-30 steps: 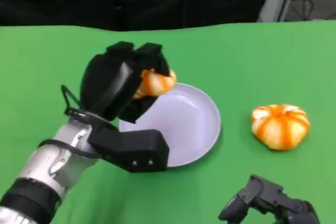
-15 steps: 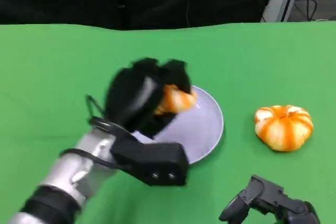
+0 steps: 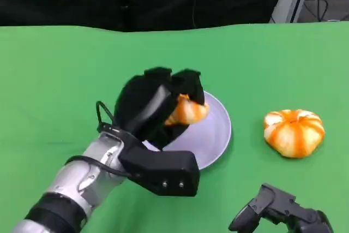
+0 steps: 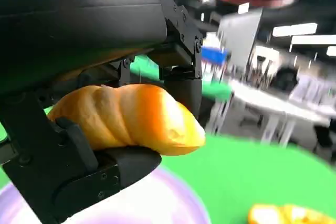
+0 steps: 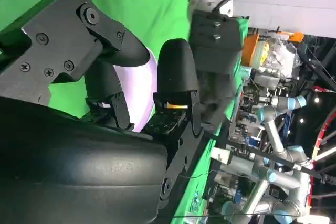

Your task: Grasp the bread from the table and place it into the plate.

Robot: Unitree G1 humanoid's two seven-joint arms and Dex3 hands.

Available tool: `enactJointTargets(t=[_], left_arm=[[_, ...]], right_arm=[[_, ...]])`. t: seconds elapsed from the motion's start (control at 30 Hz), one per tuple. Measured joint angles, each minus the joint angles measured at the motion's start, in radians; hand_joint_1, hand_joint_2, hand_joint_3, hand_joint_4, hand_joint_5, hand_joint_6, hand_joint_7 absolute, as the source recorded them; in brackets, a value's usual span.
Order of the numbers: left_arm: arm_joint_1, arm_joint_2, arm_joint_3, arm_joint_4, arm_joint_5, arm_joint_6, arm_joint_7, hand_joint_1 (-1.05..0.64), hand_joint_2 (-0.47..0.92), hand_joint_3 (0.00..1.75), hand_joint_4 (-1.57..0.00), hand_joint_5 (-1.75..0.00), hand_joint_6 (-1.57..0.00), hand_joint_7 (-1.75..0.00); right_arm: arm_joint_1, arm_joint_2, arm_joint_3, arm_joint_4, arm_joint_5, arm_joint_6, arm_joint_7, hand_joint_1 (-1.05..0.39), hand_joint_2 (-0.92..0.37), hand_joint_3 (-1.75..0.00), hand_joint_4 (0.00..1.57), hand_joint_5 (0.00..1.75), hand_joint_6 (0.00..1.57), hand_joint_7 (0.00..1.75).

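Above the round lavender plate [image 3: 210, 135], left robot hand [image 3: 150, 107] clamped around the golden twisted bread roll [image 3: 187, 111]: light, soft, crushable, best gripped mid-body. Right robot hand [image 3: 278, 211] near the plate, holding nothing, fingers curled.

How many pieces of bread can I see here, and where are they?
2. One bread is held in the left hand, above the plate. The other, a round striped bun, lies on the green table, apart from the plate, on its right side.
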Motion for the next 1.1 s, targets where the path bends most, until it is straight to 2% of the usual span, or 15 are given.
enactJointTargets(t=[0.1, 0.17, 0.23, 0.27, 0.33, 0.43, 0.57, 0.6, 0.63, 0.67, 0.77, 1.1], left_arm=[[-0.008, -0.018, -0.014, 0.034, -0.001, 0.006, -0.049, -0.18, 0.30, 1.25, -0.90, -1.75, -0.74, -1.61], [-0.013, -0.026, -0.015, 0.041, -0.003, 0.017, -0.080, -0.19, 0.35, 1.16, -0.89, -1.75, -0.80, -1.39], [-0.018, -0.033, -0.015, 0.043, -0.010, 0.040, -0.118, -0.19, 0.37, 1.13, -0.88, -1.75, -0.81, -1.31], [-0.019, -0.036, -0.015, 0.043, -0.012, 0.052, -0.134, -0.21, 0.52, 0.87, -0.77, -1.68, -0.80, -0.95], [-0.021, -0.041, -0.015, 0.042, -0.016, 0.087, -0.179, -0.22, 0.67, 0.61, -0.70, -1.64, -0.87, -0.61], [-0.021, -0.043, -0.014, 0.041, -0.021, 0.124, -0.221, -0.22, 0.71, 0.53, -0.68, -1.63, -0.90, -0.51], [-0.021, -0.043, -0.013, 0.032, -0.023, 0.139, -0.232, -0.23, 0.73, 0.51, -0.68, -1.63, -0.91, -0.48], [-0.021, -0.043, -0.013, 0.030, -0.023, 0.140, -0.233, -0.53, 0.82, 0.42, -0.35, -0.85, -0.47, -0.26], [-0.022, -0.040, -0.018, 0.018, -0.015, 0.157, -0.252, -0.71, 0.87, 0.41, -0.18, -0.43, -0.24, -0.13], [-0.024, -0.035, -0.030, 0.005, 0.003, 0.189, -0.288, -0.86, 0.90, 0.45, -0.07, -0.18, -0.10, -0.05], [-0.025, -0.013, -0.057, -0.031, 0.040, 0.268, -0.377, -0.97, 0.92, 0.50, -0.01, -0.02, -0.01, 0.00], [0.011, 0.048, -0.034, -0.209, 0.013, 0.328, -0.510, -0.99, 0.92, 0.51, 0.00, 0.00, 0.00, 0.00]], right_arm=[[0.001, 0.000, 0.000, -0.001, 0.000, 0.000, 0.000, -0.14, -0.36, -1.24, 0.71, 1.58, 0.77, 1.28], [0.001, 0.001, 0.000, -0.001, 0.000, 0.000, 0.000, -0.13, -0.36, -1.24, 0.71, 1.58, 0.77, 1.28], [0.002, 0.001, 0.000, -0.002, 0.001, 0.000, 0.000, -0.13, -0.36, -1.25, 0.70, 1.58, 0.77, 1.28], [0.002, 0.001, 0.000, -0.002, 0.001, 0.001, 0.000, -0.12, -0.36, -1.25, 0.70, 1.58, 0.77, 1.28], [0.003, 0.002, 0.001, -0.004, 0.001, 0.002, 0.000, -0.11, -0.36, -1.25, 0.70, 1.58, 0.77, 1.29], [0.003, 0.002, 0.001, -0.005, 0.000, 0.003, 0.000, -0.11, -0.36, -1.25, 0.70, 1.58, 0.77, 1.29], [0.002, 0.002, 0.001, -0.005, 0.000, 0.004, 0.000, -0.11, -0.36, -1.26, 0.70, 1.58, 0.77, 1.29], [0.002, 0.002, 0.001, -0.005, 0.000, 0.004, 0.000, -0.11, -0.36, -1.26, 0.70, 1.58, 0.77, 1.29], [0.002, 0.002, 0.001, -0.005, 0.000, 0.004, -0.001, -0.11, -0.36, -1.26, 0.70, 1.58, 0.77, 1.29], [0.002, 0.002, 0.002, -0.005, 0.000, 0.004, -0.001, -0.11, -0.36, -1.26, 0.70, 1.59, 0.77, 1.29], [0.001, 0.002, 0.001, -0.005, 0.000, 0.003, -0.001, -0.11, -0.36, -1.25, 0.70, 1.59, 0.77, 1.29], [0.001, 0.003, 0.000, -0.005, 0.001, 0.003, -0.001, -0.10, -0.36, -1.26, 0.70, 1.59, 0.77, 1.30]])
